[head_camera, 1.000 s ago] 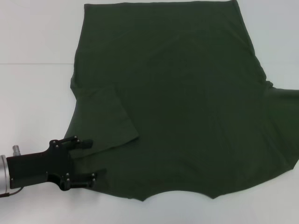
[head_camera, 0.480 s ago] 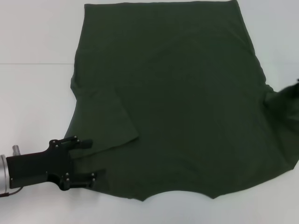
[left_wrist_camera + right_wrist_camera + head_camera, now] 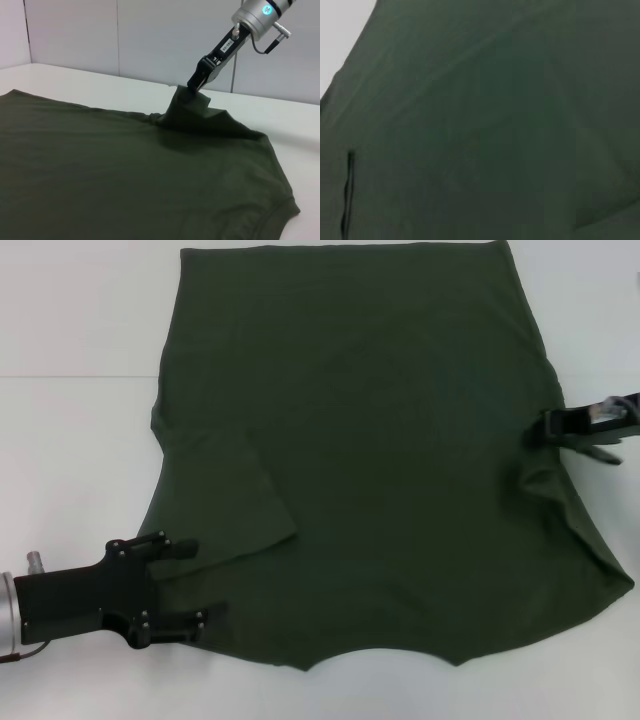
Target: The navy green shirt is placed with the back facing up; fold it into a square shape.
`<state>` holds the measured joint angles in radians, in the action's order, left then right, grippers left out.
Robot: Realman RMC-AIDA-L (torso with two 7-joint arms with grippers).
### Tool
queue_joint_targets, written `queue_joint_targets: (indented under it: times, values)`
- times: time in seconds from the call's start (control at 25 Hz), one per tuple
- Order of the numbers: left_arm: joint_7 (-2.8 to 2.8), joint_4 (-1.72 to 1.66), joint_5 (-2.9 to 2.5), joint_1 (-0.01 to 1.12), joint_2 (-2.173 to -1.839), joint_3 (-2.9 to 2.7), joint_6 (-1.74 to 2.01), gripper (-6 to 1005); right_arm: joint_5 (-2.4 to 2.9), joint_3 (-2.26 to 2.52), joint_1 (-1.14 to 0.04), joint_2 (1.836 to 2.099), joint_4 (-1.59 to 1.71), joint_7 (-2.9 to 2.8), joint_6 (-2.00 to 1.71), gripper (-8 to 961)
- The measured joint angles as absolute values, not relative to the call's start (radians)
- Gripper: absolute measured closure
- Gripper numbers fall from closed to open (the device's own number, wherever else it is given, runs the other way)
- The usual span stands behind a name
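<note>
- Right hand point(image 3: 545, 428): clamped on the shirt's right sleeve, cloth pulled up into a peak under it. Clearest from the left wrist view point(image 3: 196, 85), where the fingers pinch the top of a tented fold above the table.
- It sits at the shirt's right edge, about mid-height in the head view, with the arm coming in from the right.
- Left hand point(image 3: 188, 585): low on the left, fingers apart and straddling the shirt's near-left edge, one finger point(image 3: 172, 543) resting over the cloth, the other point(image 3: 190, 624) at the shoulder corner. Nothing gripped as far as I can see.
- Shirt point(image 3: 370, 440): spread flat on the white table point(image 3: 70, 440), plain side up, collar notch at the near edge, hem at the far edge. So its long axis runs near-to-far.
- Left sleeve point(image 3: 235, 495) is already folded in onto the body; the right one isn't down yet.
- Key relation: the shirt's body lies to the left of the right hand, so the held sleeve has to travel inward, across the long axis, toward the centreline. My read: carry left, lay it flat, mirror of the left side.
- Right wrist view shows only dark cloth close up; no use for finger state.
</note>
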<state>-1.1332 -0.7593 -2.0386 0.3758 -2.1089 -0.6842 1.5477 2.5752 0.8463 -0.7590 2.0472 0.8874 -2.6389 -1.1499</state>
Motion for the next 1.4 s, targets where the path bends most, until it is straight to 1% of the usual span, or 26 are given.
queue_joint_targets:
  times: [0.12, 0.56, 1.0, 1.16, 1.4]
  values:
    - [-1.133, -0.759, -2.039, 0.376, -2.109, -0.684, 1.548, 122, 2.575, 0.882, -0.777, 2.054, 0.854, -2.640, -1.133, 932]
    - [-1.132, -0.759, -2.043, 0.377, -2.111, -0.684, 1.539, 122, 2.575, 0.908, -0.782, 2.057, 0.816, -2.633, -1.109, 932]
    - [-1.129, -0.759, -2.043, 0.379, -2.112, -0.684, 1.537, 123, 2.565, 0.913, -0.781, 2.061, 0.807, -2.624, -1.128, 859]
    - [-1.129, -0.759, -2.044, 0.379, -2.112, -0.684, 1.537, 123, 2.513, 0.907, -0.774, 2.060, 0.794, -2.613, -1.130, 677]
    - [-1.129, -0.758, -2.045, 0.379, -2.112, -0.684, 1.537, 123, 2.372, 0.904, -0.739, 2.041, 0.773, -2.569, -1.144, 421]
